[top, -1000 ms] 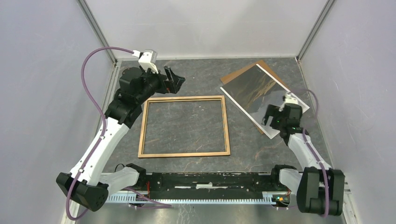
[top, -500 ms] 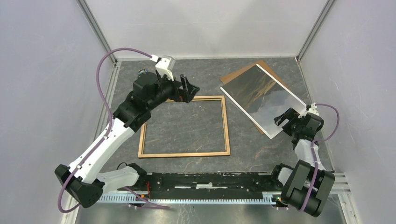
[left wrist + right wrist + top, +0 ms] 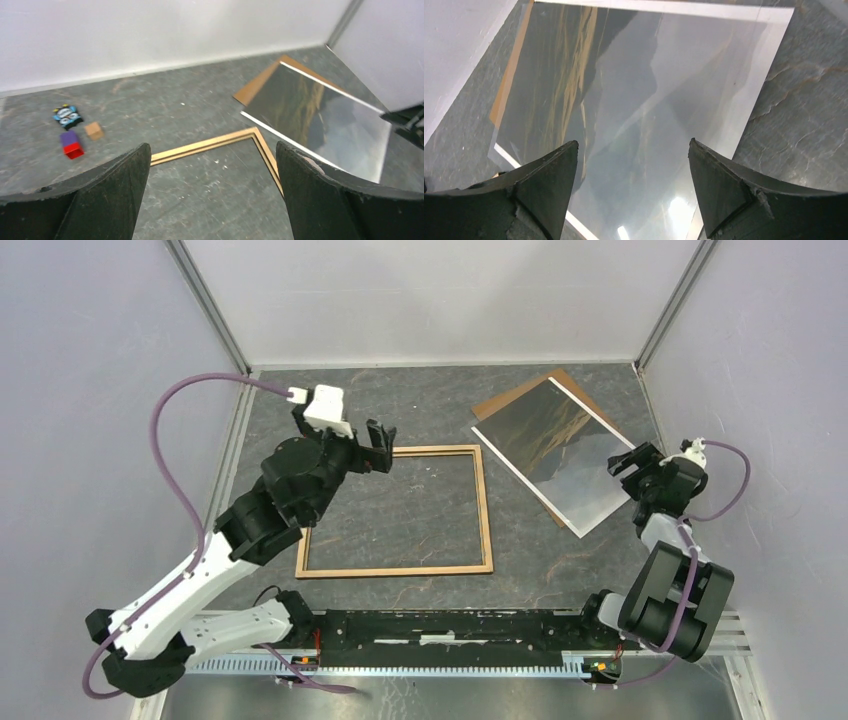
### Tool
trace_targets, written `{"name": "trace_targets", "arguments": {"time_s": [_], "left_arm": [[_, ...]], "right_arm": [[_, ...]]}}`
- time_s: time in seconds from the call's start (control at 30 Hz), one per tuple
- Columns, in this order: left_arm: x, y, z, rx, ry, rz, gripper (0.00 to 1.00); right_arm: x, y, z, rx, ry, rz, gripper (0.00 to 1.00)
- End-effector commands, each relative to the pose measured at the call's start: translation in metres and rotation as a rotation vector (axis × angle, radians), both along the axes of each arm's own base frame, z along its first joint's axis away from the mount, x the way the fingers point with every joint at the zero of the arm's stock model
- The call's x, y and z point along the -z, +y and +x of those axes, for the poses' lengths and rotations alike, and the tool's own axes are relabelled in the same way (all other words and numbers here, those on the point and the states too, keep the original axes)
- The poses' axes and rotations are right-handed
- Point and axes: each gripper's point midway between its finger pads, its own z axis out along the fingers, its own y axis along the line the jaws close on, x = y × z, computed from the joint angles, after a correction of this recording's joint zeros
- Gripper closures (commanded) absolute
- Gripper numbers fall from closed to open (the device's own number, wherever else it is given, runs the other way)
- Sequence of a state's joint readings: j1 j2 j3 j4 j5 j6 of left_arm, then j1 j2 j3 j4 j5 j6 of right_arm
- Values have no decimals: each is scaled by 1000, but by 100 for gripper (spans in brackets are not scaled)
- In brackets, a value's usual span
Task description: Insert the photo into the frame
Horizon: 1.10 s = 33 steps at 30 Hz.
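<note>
Glossy grey white-bordered paper photo [image 3: 560,455] lies just left of my right tool [image 3: 631,458], open, empty. My left tool [image 3: 379,445], open, much farther.

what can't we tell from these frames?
- Top view: backing board mostly under the photo; frame corner hidden behind left gripper.
- Left wrist: small objects at left, too blurred to identify.
- Right wrist: near edge of photo cut off by fingers; right gripper contact unclear.
</note>
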<state>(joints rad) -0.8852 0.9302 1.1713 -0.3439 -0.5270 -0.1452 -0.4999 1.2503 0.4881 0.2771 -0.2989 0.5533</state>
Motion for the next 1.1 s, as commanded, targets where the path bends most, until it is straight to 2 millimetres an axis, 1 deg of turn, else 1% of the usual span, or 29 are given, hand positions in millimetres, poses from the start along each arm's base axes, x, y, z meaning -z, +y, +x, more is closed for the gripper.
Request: {"name": "trace_targets", "arguments": {"time_s": [0.0,0.17,0.23,0.3,0.33,0.43,0.53,0.6,0.67,0.7,0.73,0.77,0.83,0.87,0.97,1.0,1.07], "left_arm": [[-11,29,14,-168,-74,20,0],[1,6,18,-70,-34,15,0],[7,-2,20,-43,-16,22,0],[13,-10,23,-14,3,22,0],[17,-16,24,9,17,21,0],[30,-39,26,101,59,4,0],[56,-67,33,184,143,-10,0],[70,-86,40,234,209,-37,0],[77,-105,47,284,276,-106,0],[80,-116,53,316,309,-139,0],[90,-127,60,338,375,-182,0],[94,-135,68,357,425,-231,0],[113,-149,92,360,534,-333,0],[119,-153,105,357,563,-381,0],[147,-161,149,311,625,-482,0],[162,-164,165,288,651,-503,0],[184,-166,194,254,695,-534,0]], "right_arm": [[-20,-26,14,57,-32,-71,13],[-9,-30,17,45,-1,-50,13],[-4,-29,18,33,14,-50,15],[-1,-25,19,9,34,-64,15],[2,-21,20,-4,53,-67,15],[12,1,27,-96,102,-71,15],[21,24,32,-188,146,-84,15],[28,36,28,-226,154,-73,14],[33,42,24,-249,151,-60,15],[33,45,22,-260,148,-54,14],[33,49,20,-281,141,-49,14],[34,51,19,-285,139,-46,15],[32,56,17,-291,111,-30,14],[32,58,17,-295,104,-22,14],[34,62,18,-304,103,12,14],[36,65,18,-307,99,30,14],[38,70,16,-311,85,52,14]]}}
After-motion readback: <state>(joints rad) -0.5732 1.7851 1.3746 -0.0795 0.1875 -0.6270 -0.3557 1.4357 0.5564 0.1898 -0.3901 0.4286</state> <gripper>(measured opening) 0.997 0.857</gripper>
